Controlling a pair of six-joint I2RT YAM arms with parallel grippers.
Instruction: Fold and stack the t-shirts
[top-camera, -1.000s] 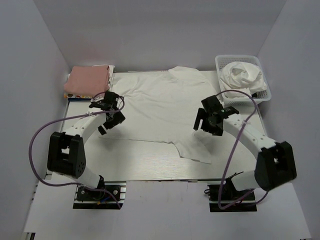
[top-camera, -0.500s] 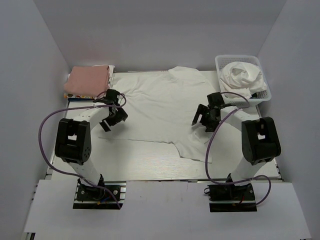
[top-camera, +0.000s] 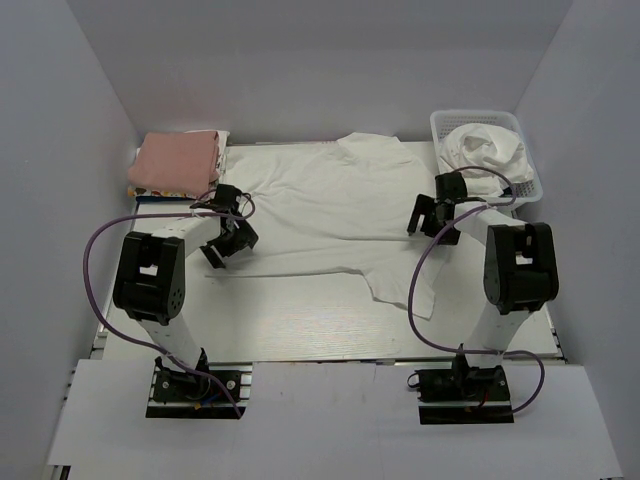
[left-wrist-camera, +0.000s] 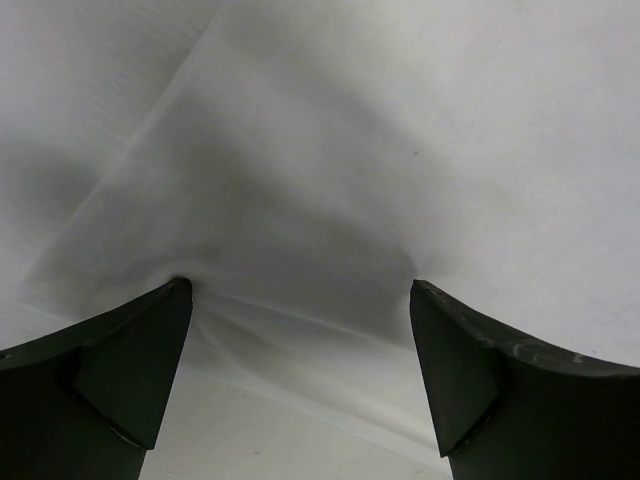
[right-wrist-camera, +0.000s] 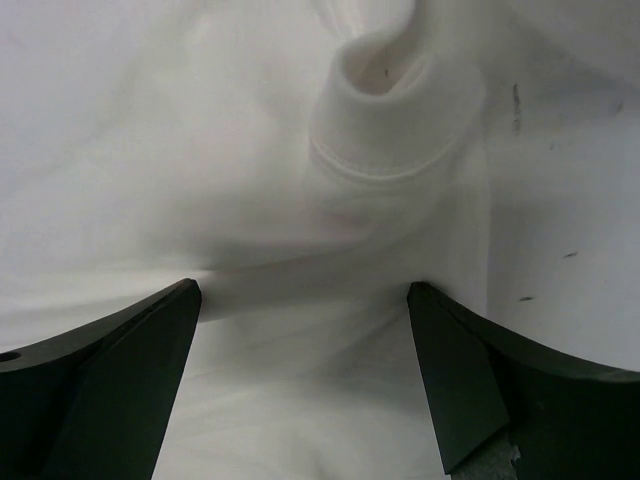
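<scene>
On the white table (top-camera: 300, 322) between grey walls (top-camera: 300, 60), one t-shirt (top-camera: 320, 200) lies spread flat; a second t-shirt (top-camera: 487, 150) sits crumpled in one basket (top-camera: 536, 186). The left gripper (left-wrist-camera: 300, 300) and right gripper (right-wrist-camera: 303, 292) are both released, over the flat shirt.

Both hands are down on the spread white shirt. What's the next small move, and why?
Probably close both hands. The left hand and right hand are open, with their fingertips pressed into the spread-out white cloth t-shirt. The cloth puckers between the fingers, near the shirt's left edge and right edge. Nothing is gripped yet, so a pinch should come before any lift to fold.
</scene>
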